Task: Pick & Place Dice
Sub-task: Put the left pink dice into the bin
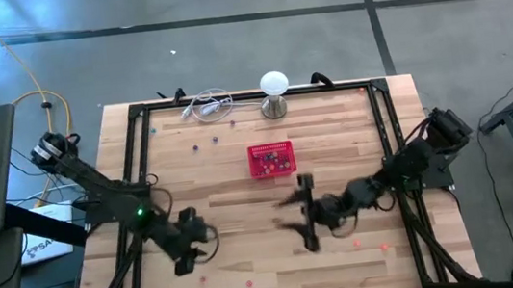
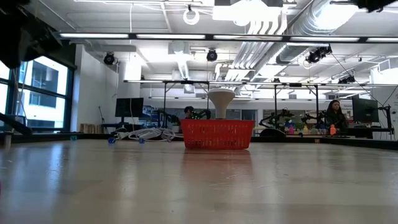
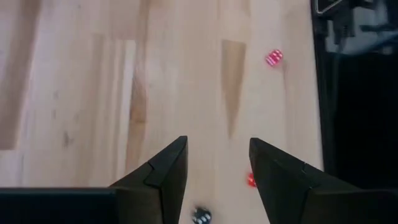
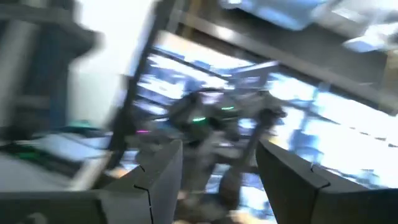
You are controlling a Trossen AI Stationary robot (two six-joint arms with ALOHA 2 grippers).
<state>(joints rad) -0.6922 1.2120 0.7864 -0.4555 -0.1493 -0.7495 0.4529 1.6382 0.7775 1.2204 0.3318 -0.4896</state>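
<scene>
Dice lie scattered over the wooden table, too small to show any long axis or facing from above. Going left to right in the high view, the left gripper hangs low over the near-left part of the table, pointing down and to the right, toward the table's middle. Its own wrist view shows the 2 dark fingers standing apart with bare wood between them, holding nothing. A dark die with white pips sits on the wood just between the finger bases, a red die lies right beside the inner edge of one finger, and a pink-red die rests farther ahead near the black frame rail, sitting slightly turned to the wood grain.

Toward the middle, a red die lies near the front edge. The red mesh basket stands behind centre, with several dice inside it; the low view shows it upright. Behind it stands the white ball lamp, with a white cable coiled to its left.

Farther right, the right gripper is lifted above the table, its fingers partly open and empty. 2 red dice lie near its arm.
</scene>
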